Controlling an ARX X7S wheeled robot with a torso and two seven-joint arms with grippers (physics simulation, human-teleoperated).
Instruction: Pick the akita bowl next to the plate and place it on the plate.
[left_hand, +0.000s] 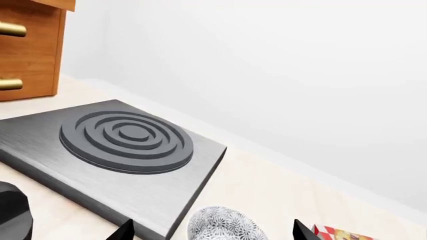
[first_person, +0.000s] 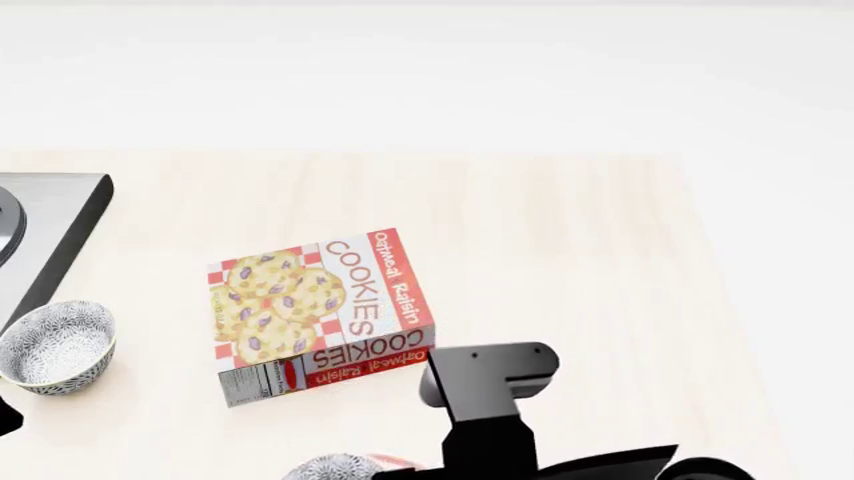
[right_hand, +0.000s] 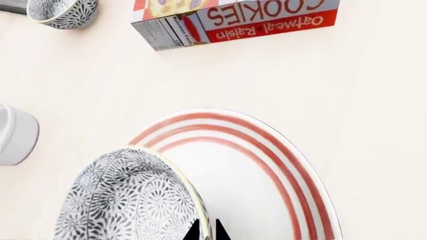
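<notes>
Right wrist view: the right gripper (right_hand: 207, 231) has its dark fingers (right_hand: 195, 231) pinched on the rim of the akita bowl (right_hand: 127, 200), one tip on each side of the wall; the bowl hangs tilted over the near edge of the plate (right_hand: 267, 165), its patterned side overlapping the red rings, and whether its foot touches the plate cannot be told; a white cup (right_hand: 15, 135) stands just beside the plate on the counter (right_hand: 373, 100), the cookie box (right_hand: 233, 20) lies further off, and a second patterned bowl (right_hand: 63, 11) sits beyond it by the grey stove slab (left_hand: 127, 145).

The left gripper (left_hand: 210, 231) hovers in front of that second bowl with its fingers spread apart and grasping nothing.

Risks, as I judge them: a thin rim pinch may let the bowl swing or slip; released while tilted or off-centre, it could roll off the plate's edge or tip toward the cup.
</notes>
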